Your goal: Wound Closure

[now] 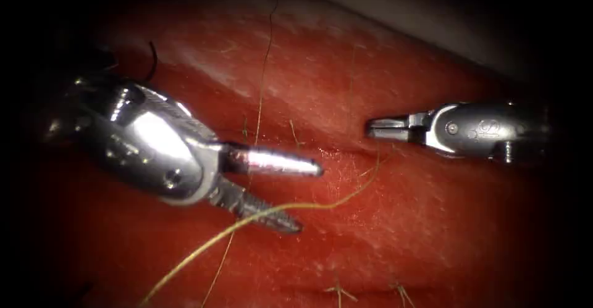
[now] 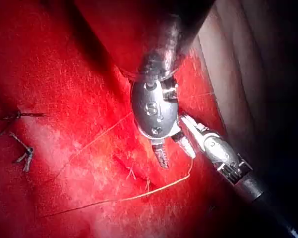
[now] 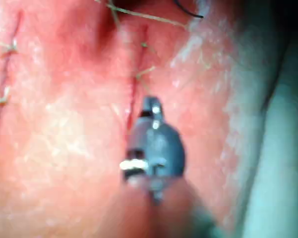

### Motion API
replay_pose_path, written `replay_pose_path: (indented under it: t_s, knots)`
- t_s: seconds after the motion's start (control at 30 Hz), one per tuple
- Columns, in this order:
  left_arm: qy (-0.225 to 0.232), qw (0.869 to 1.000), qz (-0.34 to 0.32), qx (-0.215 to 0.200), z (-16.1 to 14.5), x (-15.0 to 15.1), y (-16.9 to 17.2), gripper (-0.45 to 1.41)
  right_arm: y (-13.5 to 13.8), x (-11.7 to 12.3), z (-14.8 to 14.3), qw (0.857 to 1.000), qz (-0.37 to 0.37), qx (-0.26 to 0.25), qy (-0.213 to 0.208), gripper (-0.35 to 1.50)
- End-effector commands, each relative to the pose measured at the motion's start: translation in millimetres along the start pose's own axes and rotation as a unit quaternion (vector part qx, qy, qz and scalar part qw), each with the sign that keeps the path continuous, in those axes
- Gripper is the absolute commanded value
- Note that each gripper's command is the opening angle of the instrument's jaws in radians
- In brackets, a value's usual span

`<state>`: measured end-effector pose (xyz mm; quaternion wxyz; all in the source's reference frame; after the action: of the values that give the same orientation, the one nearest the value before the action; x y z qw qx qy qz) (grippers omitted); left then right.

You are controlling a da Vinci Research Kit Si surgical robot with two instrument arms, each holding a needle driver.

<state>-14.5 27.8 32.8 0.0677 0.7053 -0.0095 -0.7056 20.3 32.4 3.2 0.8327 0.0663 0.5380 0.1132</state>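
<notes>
The left tool hangs over the tissue with its jaws wide open and nothing between them. A yellow thread runs from the lower left across the left tool's lower jaw and curves up to the tissue just below the tip of the right tool. The right tool's jaws are shut and hold nothing. The cut lies between the two tools. A thin dark curved piece lies beyond the left tool; I cannot tell whether it is the needle. The left wrist view shows the left tool, the thread and the right tool.
Short cut ends of thread stand up along the cut. Tied stitches sit on the near tissue, and dark ones show in the left wrist view. The tissue's pale far edge lies behind. The right wrist view shows the right tool over the cut.
</notes>
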Motion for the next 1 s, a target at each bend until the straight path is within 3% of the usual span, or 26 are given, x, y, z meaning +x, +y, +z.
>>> replay_pose_path:
  t_s: [0.03, 0.43, 0.6, 0.7, 0.73, 0.8, 1.0]
  knots:
    - [0.011, 1.000, -0.006, 0.002, 0.4, -0.2, 0.0, 0.68, 0.3, -0.2, 1.0, 1.000, -0.002, 0.000, 0.001, -0.35]
    - [0.091, 0.994, -0.064, -0.007, 1.1, 3.1, 0.0, 0.63, 0.1, -0.7, 1.4, 1.000, -0.004, -0.002, 0.000, -0.35]
    - [0.092, 0.991, -0.093, -0.010, 0.6, 3.1, -0.5, 0.35, 0.0, -0.7, 1.6, 1.000, -0.005, -0.002, -0.003, -0.35]
    - [0.088, 0.990, -0.111, 0.003, 0.3, 2.5, -0.8, -0.27, -0.1, -0.7, 1.7, 1.000, -0.004, -0.002, -0.003, -0.35]
    - [0.082, 0.989, -0.123, 0.009, 0.2, 2.1, -1.0, -0.35, -0.1, -0.7, 1.8, 1.000, -0.004, -0.002, -0.004, -0.35]
    - [0.065, 0.986, -0.147, 0.032, -0.4, 0.7, -1.2, -0.35, -0.2, -0.5, 1.8, 1.000, -0.004, -0.002, -0.005, -0.35]
    - [0.042, 0.983, -0.176, 0.034, -1.0, 0.4, -1.4, -0.35, -0.5, 0.0, 1.9, 1.000, -0.002, -0.002, -0.005, -0.35]
